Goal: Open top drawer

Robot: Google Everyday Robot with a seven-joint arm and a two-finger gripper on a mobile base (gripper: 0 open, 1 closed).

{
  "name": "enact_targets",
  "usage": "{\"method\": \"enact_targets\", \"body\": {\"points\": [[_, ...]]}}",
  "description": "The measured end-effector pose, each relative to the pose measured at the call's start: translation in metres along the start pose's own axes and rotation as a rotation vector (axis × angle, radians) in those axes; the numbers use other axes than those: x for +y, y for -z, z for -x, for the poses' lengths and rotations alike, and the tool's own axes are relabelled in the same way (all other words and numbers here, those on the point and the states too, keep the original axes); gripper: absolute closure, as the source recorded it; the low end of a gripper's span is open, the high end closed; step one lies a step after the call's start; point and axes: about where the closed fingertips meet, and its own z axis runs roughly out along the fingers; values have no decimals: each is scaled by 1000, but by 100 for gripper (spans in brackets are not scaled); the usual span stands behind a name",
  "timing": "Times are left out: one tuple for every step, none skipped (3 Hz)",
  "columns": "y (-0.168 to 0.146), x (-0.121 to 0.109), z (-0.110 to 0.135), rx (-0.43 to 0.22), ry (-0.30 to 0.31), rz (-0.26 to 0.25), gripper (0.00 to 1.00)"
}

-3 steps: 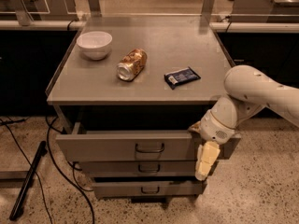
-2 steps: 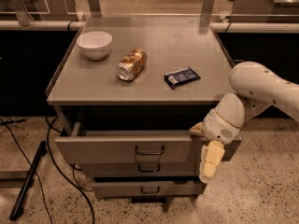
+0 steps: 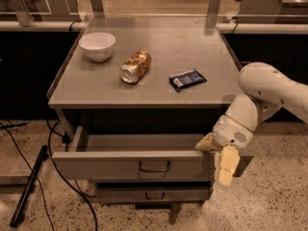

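Note:
The top drawer [image 3: 110, 165] is a wide grey metal drawer under the tabletop, pulled out toward me, with its inside showing as empty. Its small dark loop handle [image 3: 154, 167] sits at the centre of the front panel. My gripper [image 3: 224, 165] hangs at the drawer's right front corner, pale fingers pointing down, well to the right of the handle. The white arm [image 3: 262, 93] reaches in from the right.
On the grey table [image 3: 86, 88] stand a white bowl [image 3: 97, 45], a tipped brown can [image 3: 136, 67] and a dark snack packet [image 3: 187, 79]. A narrower drawer [image 3: 151, 194] sits below. Cables [image 3: 57, 162] and a dark bar [image 3: 29, 186] lie on the floor at left.
My gripper and arm have shifted slightly right and up along the drawer's right front corner. The drawer stays pulled out.

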Motion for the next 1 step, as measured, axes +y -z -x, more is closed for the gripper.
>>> {"method": "enact_targets", "body": {"points": [[0,3,-1,3,-1,12,0]]}}
